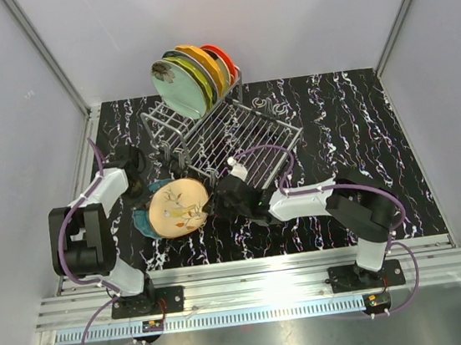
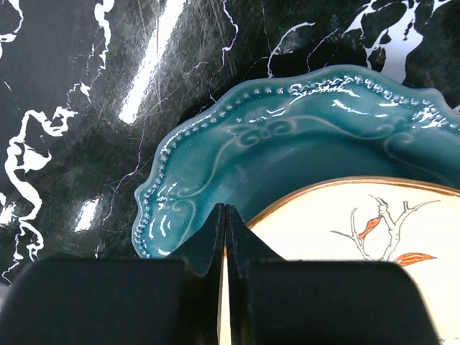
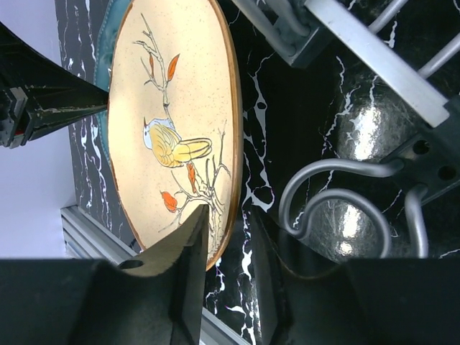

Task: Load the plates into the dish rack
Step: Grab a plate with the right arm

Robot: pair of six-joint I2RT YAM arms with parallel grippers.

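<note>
A cream floral plate [image 1: 178,208] with a bird on it lies on top of a teal plate [image 1: 144,226] at the near left of the table. My right gripper [image 3: 227,212] is open and straddles the cream plate's [image 3: 172,122] right rim, one finger over its face and the other outside the rim. My left gripper [image 2: 226,208] is shut, its tips at the left rim of the cream plate [image 2: 359,223] above the teal plate [image 2: 287,144]. Several plates [image 1: 190,81] stand upright in the dish rack [image 1: 242,129].
The rack's wire loops and frame [image 3: 374,65] sit close behind my right gripper. An aluminium rail [image 1: 259,266] runs along the table's near edge. White walls enclose the table on three sides.
</note>
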